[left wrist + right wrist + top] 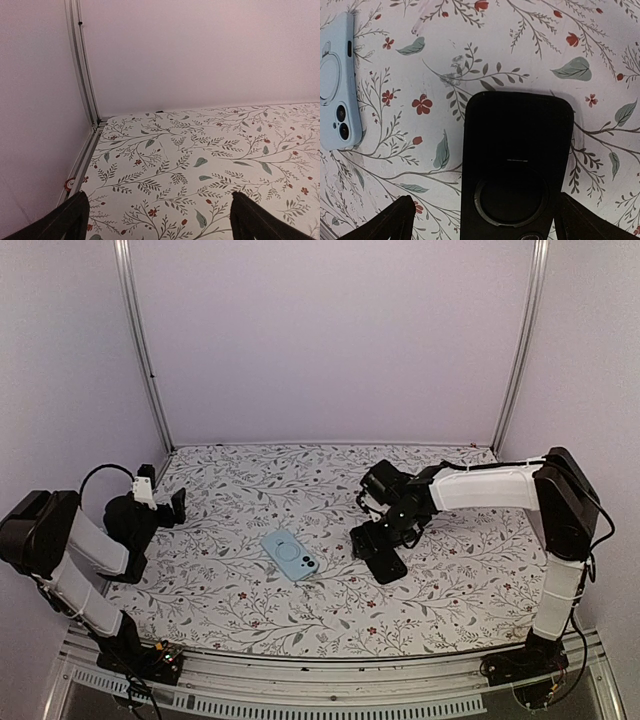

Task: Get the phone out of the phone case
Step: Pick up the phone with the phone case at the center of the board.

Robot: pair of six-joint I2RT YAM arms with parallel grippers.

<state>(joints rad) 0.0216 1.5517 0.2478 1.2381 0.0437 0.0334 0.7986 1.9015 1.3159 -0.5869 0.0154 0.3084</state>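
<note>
Centre of the floral surface (pixel 460 580), top view: light-blue phone case (pixel 290 555), flat, back up, set at an angle, touched by neither arm. Same case at the left edge of the right wrist frame, with a round ring on its back and two dark lenses in the camera corner; phone apparently inside.

Just to its right in the top view, apart from it: black case (pixel 378 552), also flat, with a ring on its back. Contents impossible to tell.

Right tool (pixel 385 528) over the upper end of that black case, jaws spread as wide as possible, gripping nothing. Dark fingertips (pixel 395 220) in the bottom corners of the right wrist frame, one on either side of the black case, clear of the blue one.

Left tool (pixel 165 498) at the left edge of the surface, well apart from both cases, jaws likewise wide and empty-handed. Left wrist frame: floral cloth between the two fingertips, a metal rail (pixel 82 65) rising in the upper left, a pale wall (pixel 200 50) across the top.
</note>
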